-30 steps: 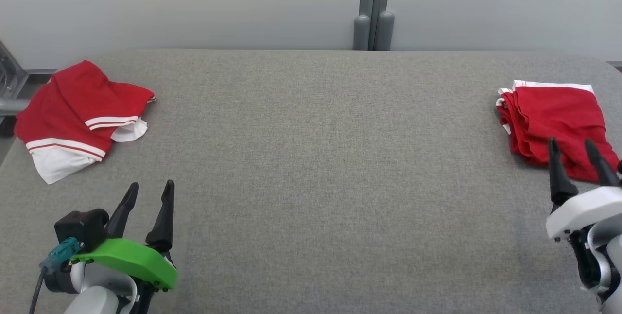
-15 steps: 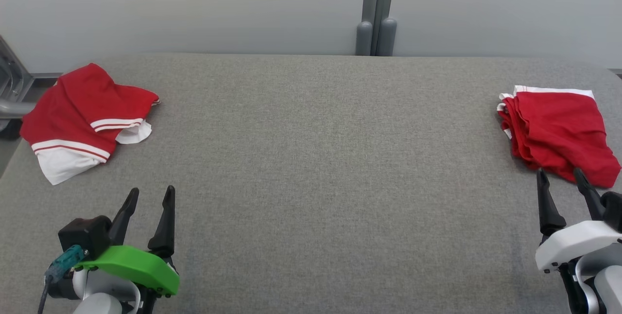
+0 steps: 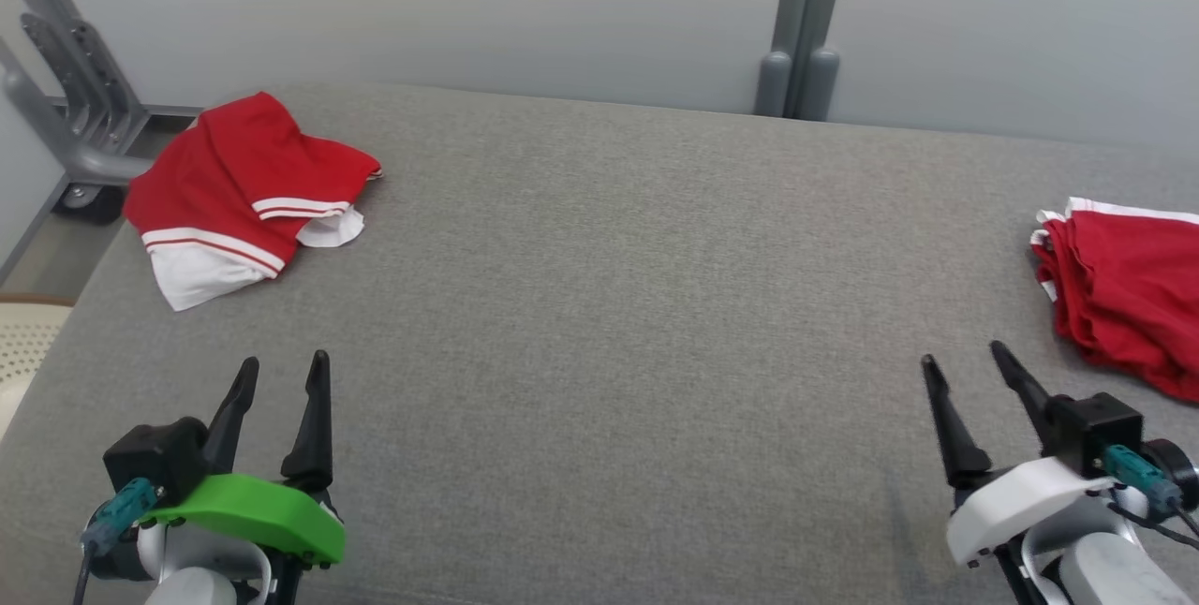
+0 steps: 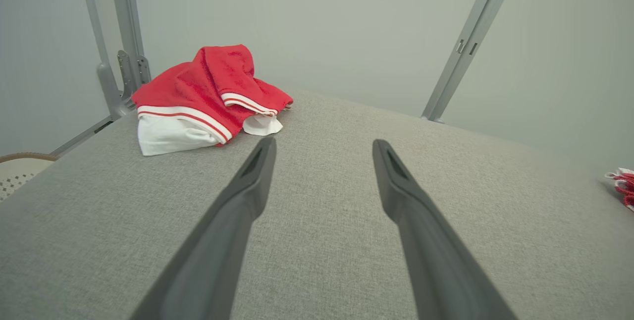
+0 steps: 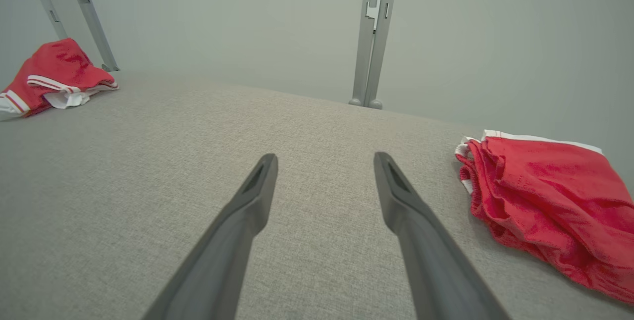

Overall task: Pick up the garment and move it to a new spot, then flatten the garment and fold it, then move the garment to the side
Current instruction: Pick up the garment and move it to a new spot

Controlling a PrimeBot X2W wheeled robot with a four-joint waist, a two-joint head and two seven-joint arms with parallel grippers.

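Item: my left end effector [image 3: 284,361], fingers spread wide and holding nothing, poised low over the near left of the grey fabric surface [image 3: 599,305]. Item: my right end effector [image 3: 963,354], equally wide and empty, over the near right. Item: one crumpled red-and-white garment [image 3: 239,193], heaped at the far left corner of the surface just beside a grey metal frame [image 3: 66,109], its striped white band turned up and its body bunched over itself; well apart from both end effectors. Item: one folded red garment [image 3: 1119,305] with white trim, lying in stacked layers at the right edge, near my right end effector but not touching it. Status, as I judge it: the folded piece at the side looks finished. The crumpled piece is untouched, so picking up, moving, flattening, folding and setting aside are all left for it. The middle of the surface lies open as the likely new spot.
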